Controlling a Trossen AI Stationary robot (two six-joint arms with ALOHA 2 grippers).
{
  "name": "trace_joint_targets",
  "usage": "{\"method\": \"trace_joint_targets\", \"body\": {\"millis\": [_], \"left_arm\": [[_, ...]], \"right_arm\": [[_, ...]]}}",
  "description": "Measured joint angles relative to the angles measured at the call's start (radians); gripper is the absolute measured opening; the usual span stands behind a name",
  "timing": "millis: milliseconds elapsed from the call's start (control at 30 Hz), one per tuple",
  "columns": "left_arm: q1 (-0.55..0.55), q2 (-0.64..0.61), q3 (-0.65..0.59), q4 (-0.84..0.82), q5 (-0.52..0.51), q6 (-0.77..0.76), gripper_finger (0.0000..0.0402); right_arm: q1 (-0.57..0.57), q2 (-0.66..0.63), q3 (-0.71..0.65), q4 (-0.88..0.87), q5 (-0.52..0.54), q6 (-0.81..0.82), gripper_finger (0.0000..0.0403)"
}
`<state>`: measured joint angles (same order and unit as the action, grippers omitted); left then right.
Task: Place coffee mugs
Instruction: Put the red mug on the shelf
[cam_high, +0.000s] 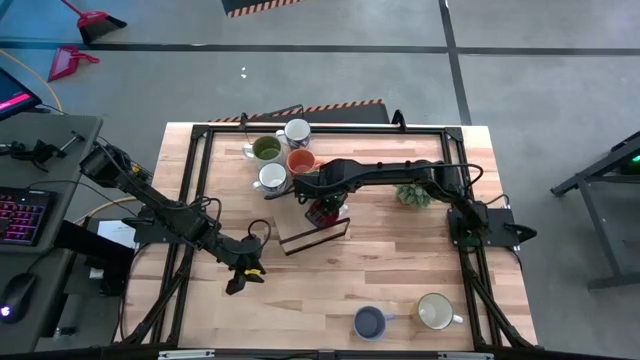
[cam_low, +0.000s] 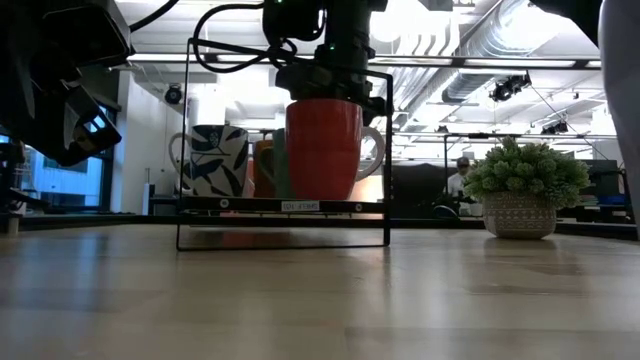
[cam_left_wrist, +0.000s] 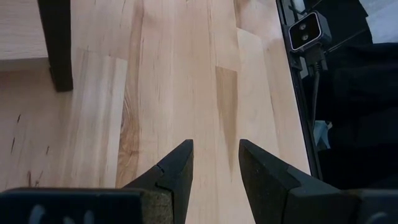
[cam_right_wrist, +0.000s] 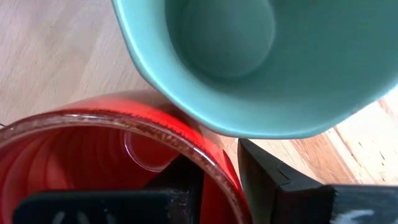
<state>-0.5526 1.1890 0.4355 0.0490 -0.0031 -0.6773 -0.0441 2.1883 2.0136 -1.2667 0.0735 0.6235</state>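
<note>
My right gripper (cam_high: 322, 205) is shut on a red mug (cam_low: 323, 150) at the table's middle, just behind a black wire frame (cam_low: 283, 205). A teal mug (cam_right_wrist: 249, 62) stands against the red one. An olive mug (cam_high: 266, 150), an orange mug (cam_high: 301, 160) and two white mugs (cam_high: 297, 131) (cam_high: 272, 177) stand at the far middle. A blue mug (cam_high: 369, 322) and a cream mug (cam_high: 433, 311) stand near the front edge. My left gripper (cam_left_wrist: 214, 146) is open and empty, low over the front left of the table. My right gripper holds the red mug by its rim wall (cam_right_wrist: 217, 168), one finger inside the mug and one finger (cam_right_wrist: 273, 180) outside. The fingers come from above, pointing down. The mug is upright; the frame's bar hides its base, so I cannot tell whether it rests.
A spiky green potted plant (cam_high: 412, 195) stands right of the red mug, under my right arm. The black wire frame (cam_high: 318, 236) stands on the table just in front of the red mug. Bare wood lies between the frame and the front mugs.
</note>
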Motion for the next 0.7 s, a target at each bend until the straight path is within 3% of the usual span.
{"method": "trace_joint_targets", "body": {"millis": [333,700], "left_arm": [[0.0,0.0,0.0,0.0,0.0,0.0,0.0117],[0.0,0.0,0.0,0.0,0.0,0.007,0.0117]], "right_arm": [[-0.002,-0.001,0.0,0.01,-0.042,0.0,0.0081],[-0.002,-0.001,0.0,0.014,-0.06,0.047,0.0168]]}}
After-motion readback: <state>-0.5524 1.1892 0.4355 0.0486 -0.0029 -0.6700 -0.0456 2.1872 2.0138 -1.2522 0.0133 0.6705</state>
